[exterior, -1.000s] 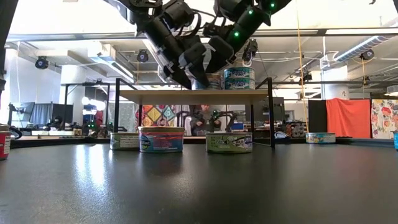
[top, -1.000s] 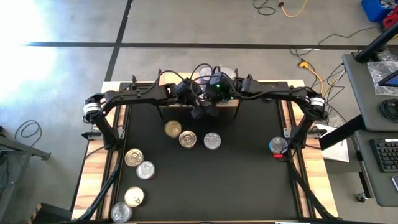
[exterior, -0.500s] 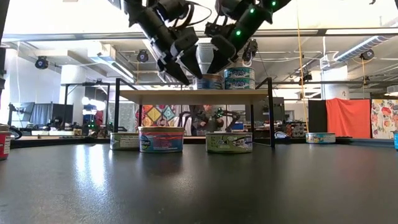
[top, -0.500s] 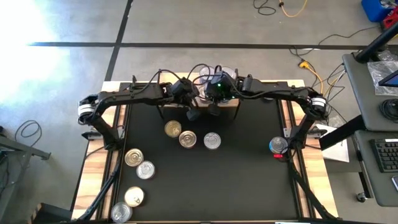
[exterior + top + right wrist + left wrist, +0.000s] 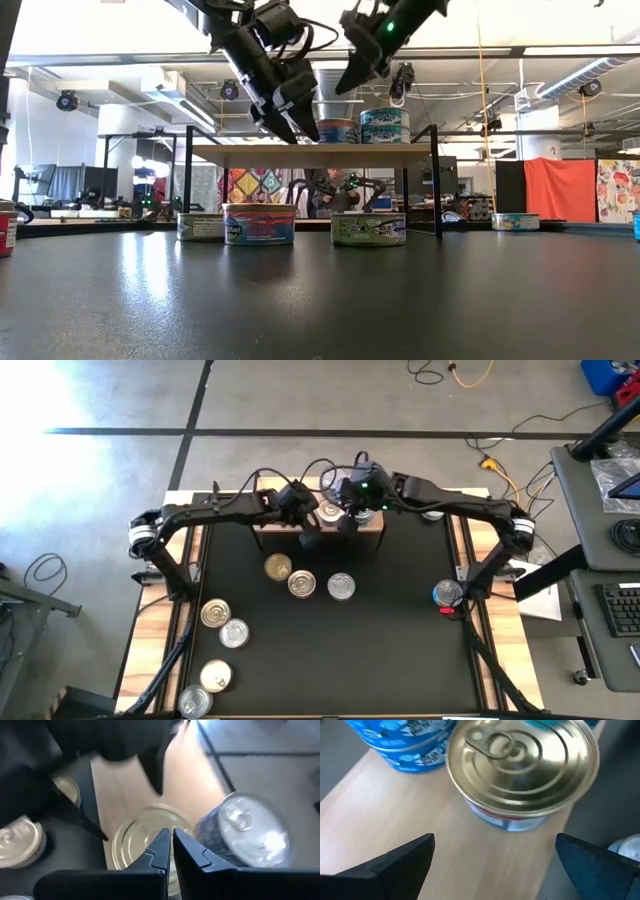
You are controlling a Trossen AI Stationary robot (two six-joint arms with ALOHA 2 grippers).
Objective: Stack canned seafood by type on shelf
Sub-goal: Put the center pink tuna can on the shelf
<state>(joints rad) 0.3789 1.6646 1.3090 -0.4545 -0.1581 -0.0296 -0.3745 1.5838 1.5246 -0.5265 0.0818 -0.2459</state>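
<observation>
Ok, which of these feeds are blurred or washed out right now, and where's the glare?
Right wrist view: motion-smeared, the stacked cans and the shelf soft. Left wrist view: sharp on the gold-lidded can, with sheen on its lid. High view: the floor at upper left is blown out. Low view: bright backlit ceiling, both arms nearly silhouettes.
</observation>
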